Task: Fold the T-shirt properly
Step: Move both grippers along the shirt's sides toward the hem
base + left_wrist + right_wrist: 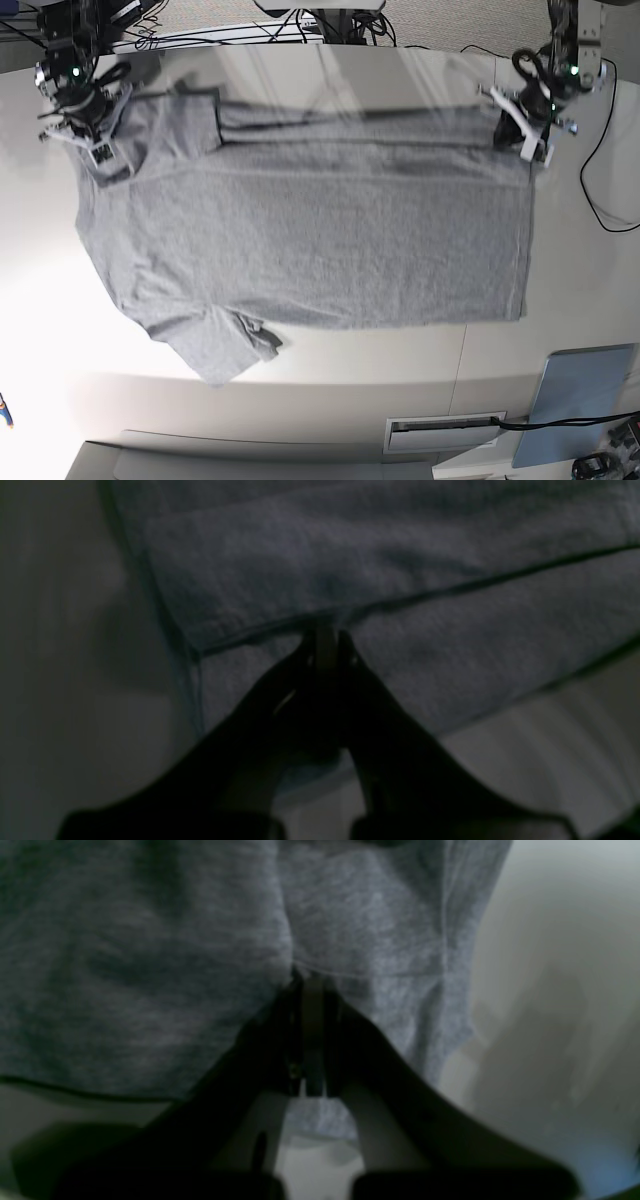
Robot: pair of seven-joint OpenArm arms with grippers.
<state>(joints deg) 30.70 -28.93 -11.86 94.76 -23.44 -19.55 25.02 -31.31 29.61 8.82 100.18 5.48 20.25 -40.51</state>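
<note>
A white bench [300,380] carries the T-shirt [320,240], spread flat across its middle. At the far edge, the left gripper [326,636] and right gripper [311,985] each pinch 1 shirt corner.

No readable text, labels or numbers in any view. The T-shirt [310,240] shows only plain grey cloth. A small dark square marker sits by the right hand [85,125], too small to read.
</note>
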